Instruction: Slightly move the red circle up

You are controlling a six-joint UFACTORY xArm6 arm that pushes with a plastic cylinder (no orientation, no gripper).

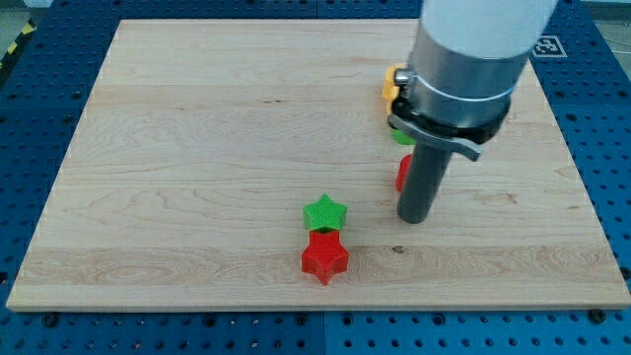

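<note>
Red star-shaped plastic block: nearest to us, near the board's front edge, just left of centre.
Green star-shaped plastic block: touching the red star on its far side.
Our tip: a dark rod's lower end resting on the pale wooden board, right of both stars and apart from them; we carry no jaws, only this bare rod.
Red block: a sliver showing just left of the rod; we take it for the task's circle, its shape hidden.
Green block: farther back, mostly hidden, shape unclear.
Yellow block: farthest, partly hidden.
</note>
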